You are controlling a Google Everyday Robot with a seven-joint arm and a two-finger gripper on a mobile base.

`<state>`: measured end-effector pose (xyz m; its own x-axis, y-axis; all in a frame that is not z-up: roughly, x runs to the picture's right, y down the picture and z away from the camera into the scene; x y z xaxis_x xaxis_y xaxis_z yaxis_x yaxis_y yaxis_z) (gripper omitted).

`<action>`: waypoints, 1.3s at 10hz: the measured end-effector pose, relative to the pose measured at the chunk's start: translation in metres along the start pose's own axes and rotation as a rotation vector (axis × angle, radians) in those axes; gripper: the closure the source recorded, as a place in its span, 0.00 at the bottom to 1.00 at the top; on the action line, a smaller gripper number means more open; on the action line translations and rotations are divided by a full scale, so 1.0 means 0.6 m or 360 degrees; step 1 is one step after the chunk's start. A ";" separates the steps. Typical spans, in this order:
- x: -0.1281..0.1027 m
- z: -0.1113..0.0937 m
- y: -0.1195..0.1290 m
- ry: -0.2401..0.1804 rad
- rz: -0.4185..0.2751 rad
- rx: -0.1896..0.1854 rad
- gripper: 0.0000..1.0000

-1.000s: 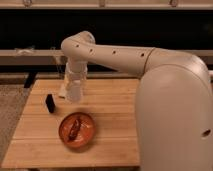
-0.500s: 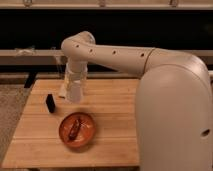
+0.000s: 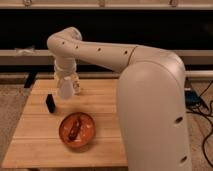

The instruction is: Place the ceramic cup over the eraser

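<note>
Pincer (image 3: 65,85) grips one ceramic cup (image 3: 64,93) beside one eraser (image 3: 50,103) — one bowl (image 3: 76,131) near.

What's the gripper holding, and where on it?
Apparently the ceramic cup, gripped at its top by the gripper, beside the eraser; exact contact unclear.

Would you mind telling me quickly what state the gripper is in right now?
Gripper: jaws closed, holding the ceramic cup over the wooden table, close beside the eraser.
</note>
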<state>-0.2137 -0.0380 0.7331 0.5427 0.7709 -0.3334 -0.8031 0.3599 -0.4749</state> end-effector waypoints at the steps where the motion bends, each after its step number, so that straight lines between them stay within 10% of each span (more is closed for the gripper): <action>1: -0.007 0.003 0.006 0.0004 -0.0035 0.0005 1.00; 10: -0.054 0.070 0.146 0.0121 -0.0399 -0.0072 1.00; 13: -0.062 0.119 0.158 0.0169 -0.0462 0.0025 0.80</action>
<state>-0.3274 0.0051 0.7584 0.7720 0.5758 -0.2693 -0.6140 0.5659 -0.5502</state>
